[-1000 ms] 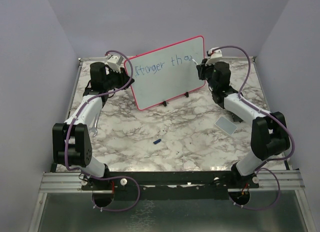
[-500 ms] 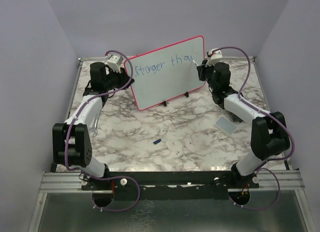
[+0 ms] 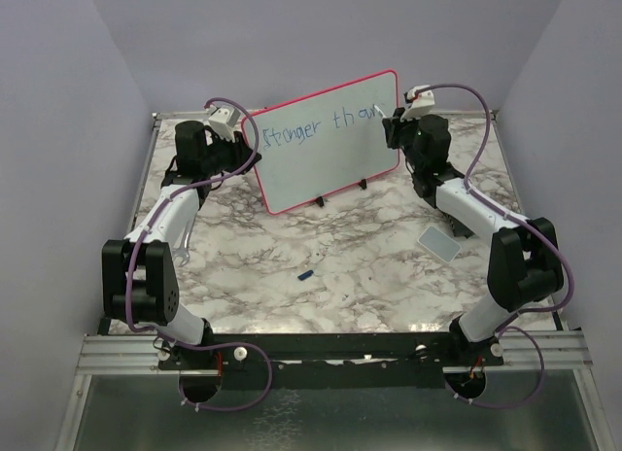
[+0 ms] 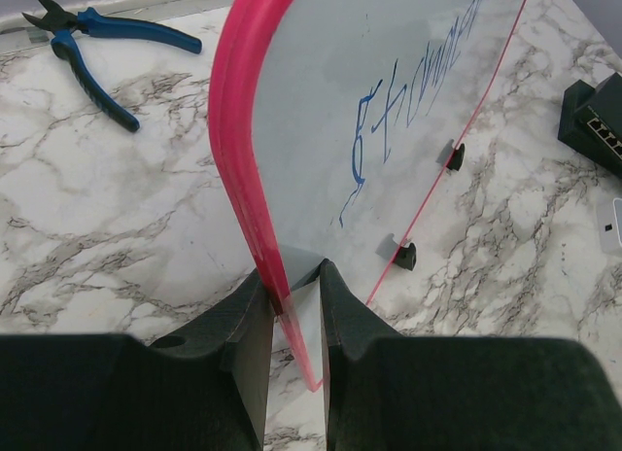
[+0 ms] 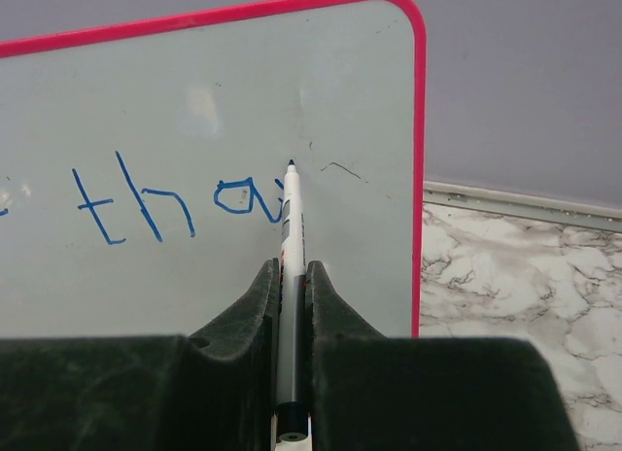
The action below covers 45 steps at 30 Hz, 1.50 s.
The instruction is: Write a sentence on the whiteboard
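My marker [image 5: 290, 208] tip has climbed a little and now sits just right of the "tha" in the sentence [image 5: 146, 203] on the whiteboard [image 3: 330, 174], which stands at the table's [image 3: 340, 266] far middle, right gripper [image 5: 292, 268] clamped tight on the marker, left gripper [image 4: 292, 276] pinching the board's pink edge.

whiteboard [image 5: 194, 111], left end off-frame

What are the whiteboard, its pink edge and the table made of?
The whiteboard looks like smooth, glossy coated board: a faint sheen shows. Its pink frame seems plastic, rounded and matte. The table shows a marble pattern, maybe real stone, maybe printed laminate.
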{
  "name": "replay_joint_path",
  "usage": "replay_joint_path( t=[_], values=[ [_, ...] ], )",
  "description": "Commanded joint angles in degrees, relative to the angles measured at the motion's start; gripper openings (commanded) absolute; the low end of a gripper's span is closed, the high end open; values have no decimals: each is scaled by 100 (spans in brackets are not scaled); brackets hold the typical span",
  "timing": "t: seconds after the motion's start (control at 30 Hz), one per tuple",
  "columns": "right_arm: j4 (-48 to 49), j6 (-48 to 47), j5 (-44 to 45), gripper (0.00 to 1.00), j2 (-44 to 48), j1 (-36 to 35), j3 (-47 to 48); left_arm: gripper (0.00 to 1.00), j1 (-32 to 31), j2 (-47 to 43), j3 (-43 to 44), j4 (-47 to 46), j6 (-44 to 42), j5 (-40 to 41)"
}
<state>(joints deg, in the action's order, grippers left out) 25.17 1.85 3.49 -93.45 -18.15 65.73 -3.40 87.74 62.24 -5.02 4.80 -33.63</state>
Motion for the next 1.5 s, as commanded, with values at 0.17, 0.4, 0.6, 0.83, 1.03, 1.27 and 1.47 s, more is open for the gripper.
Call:
replay_joint_path(
  t=[0.17,0.4,0.6,0.83,1.03,1.27,1.47],
  values=[
    [-36,-54,471,1,-183,-4,206,6,-74,-16,-35,273,-286,104],
    [-49,-35,624,1,-226,-1,229,6,-80,-29,-45,273,-295,110],
    [-115,-7,537,1,-248,-4,177,6,-74,-40,-45,273,-295,111],
    [-106,100,493,1,-181,-1,-125,5,-75,-57,-50,273,-287,117],
    [-67,175,537,1,-109,-2,-351,6,-73,-68,-45,273,-278,117],
    [-32,127,535,1,-84,-4,-358,6,-79,-73,-53,273,-269,115],
    [-53,36,548,1,103,0,-289,6,-90,-62,-63,273,-245,174]
  ],
)
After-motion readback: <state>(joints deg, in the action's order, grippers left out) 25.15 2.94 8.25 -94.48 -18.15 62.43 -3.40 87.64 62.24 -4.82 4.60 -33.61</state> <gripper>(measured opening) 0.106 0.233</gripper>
